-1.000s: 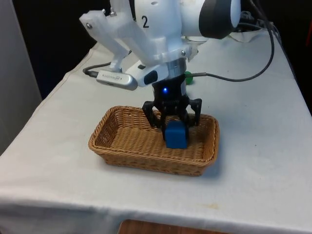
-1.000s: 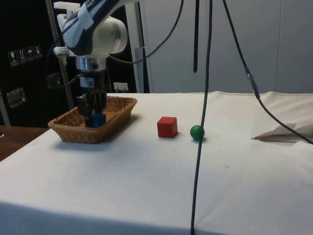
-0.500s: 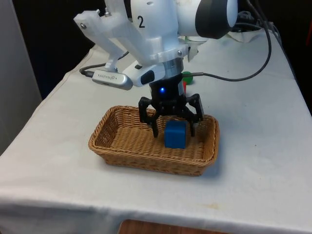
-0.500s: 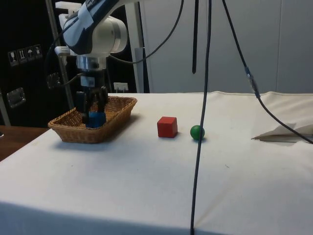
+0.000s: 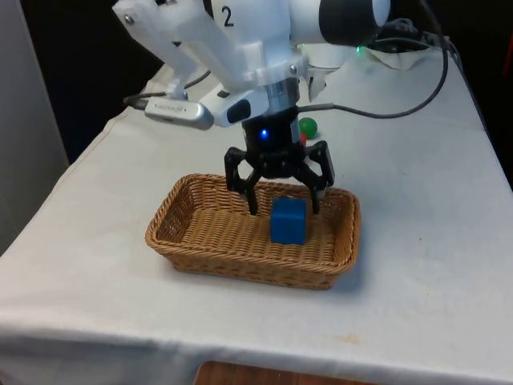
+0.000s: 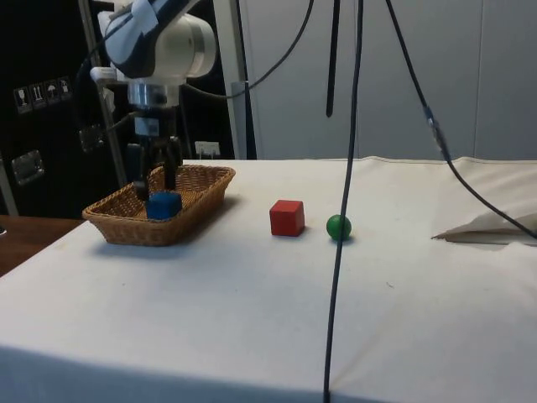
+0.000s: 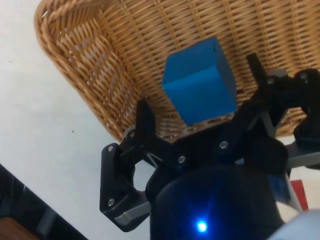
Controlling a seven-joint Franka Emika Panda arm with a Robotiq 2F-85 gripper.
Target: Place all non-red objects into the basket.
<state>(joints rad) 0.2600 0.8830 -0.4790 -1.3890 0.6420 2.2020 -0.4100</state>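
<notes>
The blue cube (image 5: 288,220) rests on the floor of the wicker basket (image 5: 200,249), toward the front view's right end, upright and free of contact; a second ago the pincer (image 5: 280,200) enclosed it with fingers low in the basket, then the fingers spread, and now the pincer has risen above the cube with jaws wide and empty; the wrist view confirms the cube (image 7: 201,81) lying clear between and beyond the spread fingers (image 7: 145,120). Judgement: the release is complete, and one non-red object counts as delivered.

Remaining item: the green ball (image 6: 338,227) sits on the worktop (image 6: 352,319), well apart from the basket (image 6: 159,227) and just beside the red cube (image 6: 287,217); in the front view the ball (image 5: 307,127) is partly hidden behind the arm. The red cube is to stay where it is.

Obstructions: the red cube lies between the basket and the ball in the side view, so the approach to the ball probably calls for a descent from above rather than a sweep along the cloth; the ball may roll if nudged. Dark cables (image 6: 340,210) hang across the side view; whether they cross the arm's path cannot be told. A folded paper (image 6: 491,227) lies far off and is not in the way.
</notes>
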